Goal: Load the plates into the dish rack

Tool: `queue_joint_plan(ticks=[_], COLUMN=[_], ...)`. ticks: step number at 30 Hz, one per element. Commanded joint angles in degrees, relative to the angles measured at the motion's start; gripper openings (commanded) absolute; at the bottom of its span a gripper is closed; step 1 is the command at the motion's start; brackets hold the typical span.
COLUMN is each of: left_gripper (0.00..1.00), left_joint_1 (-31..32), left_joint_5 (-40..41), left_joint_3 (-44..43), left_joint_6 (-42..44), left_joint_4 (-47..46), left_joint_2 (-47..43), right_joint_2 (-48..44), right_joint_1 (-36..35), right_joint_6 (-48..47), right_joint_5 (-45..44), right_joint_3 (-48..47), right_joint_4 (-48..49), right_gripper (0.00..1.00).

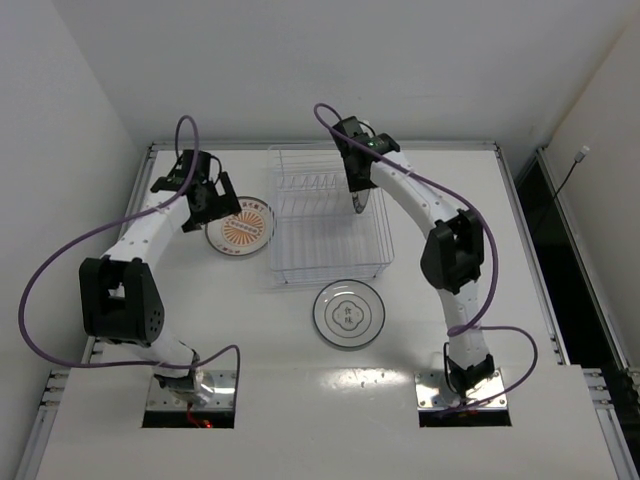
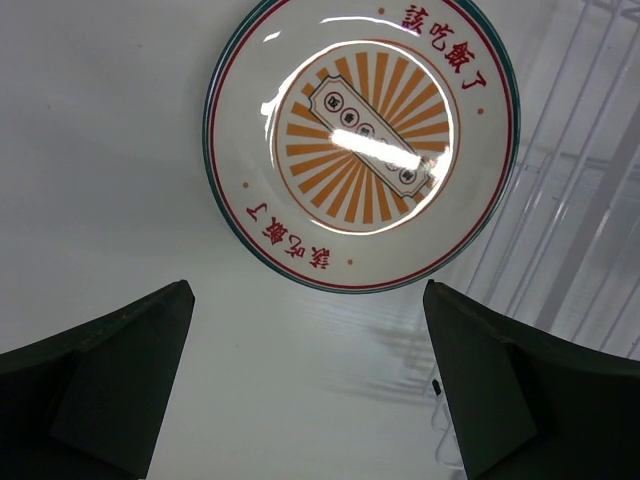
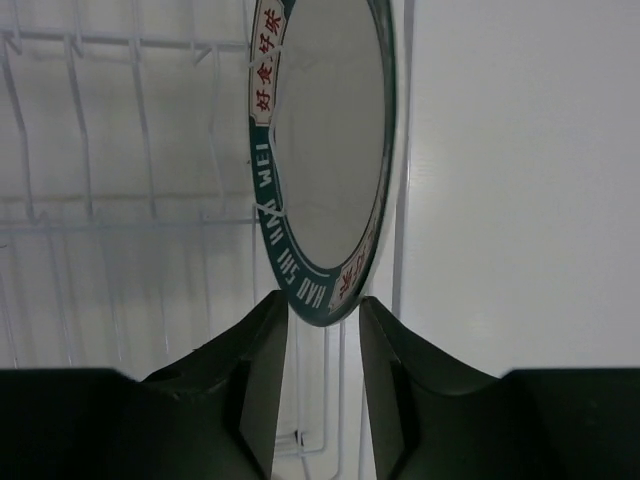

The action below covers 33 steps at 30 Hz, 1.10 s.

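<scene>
You'll find the dish rack [image 1: 325, 215] is thin, shiny, silvery-clear wire. Left of it, the sunburst plate [image 2: 365, 140] wears a smooth glossy glaze that catches bright glare. Inside the rack, the teal-rimmed plate [image 3: 320, 150] looks equally glazed, and the right gripper [image 3: 322, 315] looks like dark matt plastic. Under the rack, the table [image 1: 250, 330] is smooth white with a faint sheen.

Clear wire dish rack [image 1: 322, 243]: mid-table, toward far edge. Sunburst plate [image 1: 241, 229] flat on table, just beside rack's left side. White ringed plate [image 1: 348, 313] flat, near rack's near side. Teal-band plate [image 3: 325, 160] upright on edge by rack's right wall, upper rim pinched in right gripper [image 3: 322, 310] jaws.
</scene>
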<state>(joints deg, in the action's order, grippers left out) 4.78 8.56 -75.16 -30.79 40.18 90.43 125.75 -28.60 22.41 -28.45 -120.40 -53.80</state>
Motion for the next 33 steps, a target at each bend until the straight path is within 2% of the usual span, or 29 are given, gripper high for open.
queue_joint_plan(ticks=[1,7,12,14,17,19,21,22,24,25,26,27,33], left_gripper=[1.0,1.0,1.0,1.0,0.94,0.86,0.7,0.52,0.35,0.14,0.04,0.0,0.0], left_joint_1=[-4.06,-9.95,-14.7,-15.93,-17.34,-17.34,-17.34,-17.87,-18.65,-18.66,-19.45,-19.45,-24.81], left_joint_5=[-4.68,-15.75,-25.95,-31.13,-35.8,-36.33,-36.33,-35.55,-35.54,-35.02,-35.01,-35.01,-35.01], left_joint_3=[3.33,8.26,15.11,18.27,21.0,21.01,21.01,21.01,19.88,19.87,19.0,17.95,15.4], left_joint_6=[-2.08,-3.23,-7.09,-8.76,-12.1,-13.34,-13.95,-13.95,-13.95,-13.43,-12.9,-12.9,-10.7], left_joint_4=[-4.84,-10.64,-21.25,-25.31,-31.82,-33.68,-34.3,-34.3,-34.3,-33.43,-32.81,-32.11,-27.71], left_joint_2=[0.89,2.12,4.75,6.68,10.37,11.95,13.18,13.19,13.8,13.81,13.81,13.81,4.68], right_joint_2=[-6.73,-11.66,-24.3,-26.43,-29.68,-32.05,-33.55,-34.25,-35.4,-36.1,-36.11,-36.11,-36.72], right_joint_1=[1.0,3.81,5.13,5.74,6.28,6.89,7.59,7.59,8.21,8.82,8.82,9.35,10.4], right_joint_6=[1.4,-0.52,-2.2,-2.2,-2.2,-2.73,-2.73,-2.73,-2.73,-2.73,-2.73,-2.73,-2.2], right_joint_5=[1.11,4.27,8.93,8.94,9.46,9.46,9.46,9.46,9.46,10.07,10.08,10.69,13.41], right_joint_3=[-0.01,-7.65,-2.74,-2.21,-1.15,0.69,1.92,3.23,4.55,4.56,4.56,4.56,4.56], right_joint_4=[0.28,-2.45,0.89,0.02,-1.75,-2.54,-2.54,-2.54,-2.54,-2.54,-3.06,-3.06,-2.46], right_gripper=[0.32,0.32,0.36,0.36,0.36,0.36,0.36,0.36,0.36,0.36,0.36,0.36,0.36])
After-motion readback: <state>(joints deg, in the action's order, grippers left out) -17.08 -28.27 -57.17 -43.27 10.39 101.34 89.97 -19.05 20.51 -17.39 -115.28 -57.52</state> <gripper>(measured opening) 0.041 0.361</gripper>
